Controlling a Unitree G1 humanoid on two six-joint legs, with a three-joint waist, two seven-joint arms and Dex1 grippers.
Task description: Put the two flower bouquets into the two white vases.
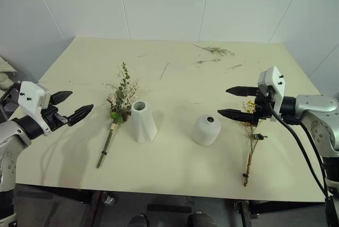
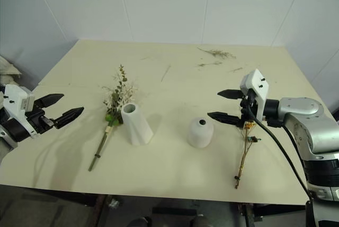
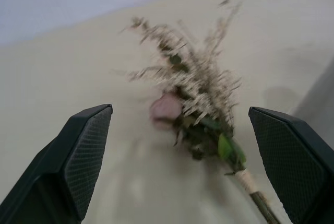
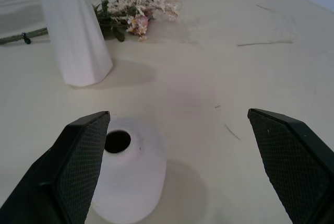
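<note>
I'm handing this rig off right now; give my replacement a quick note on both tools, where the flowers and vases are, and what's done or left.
Left tool: open, empty, hovering left of the big bunch of pink roses, greenery and pale grasses.
Right tool: open, empty, hovering between the short rounded white ceramic vase and the slim spray of small yellow flowers on brown stems.
Both bouquets lie flat on the cream table; the big bunch lies just left of the taller twisted white cone vase. Both vases stand upright, empty.
Done: nothing placed yet.
Left: grasp each bouquet and put it in a vase.
</note>
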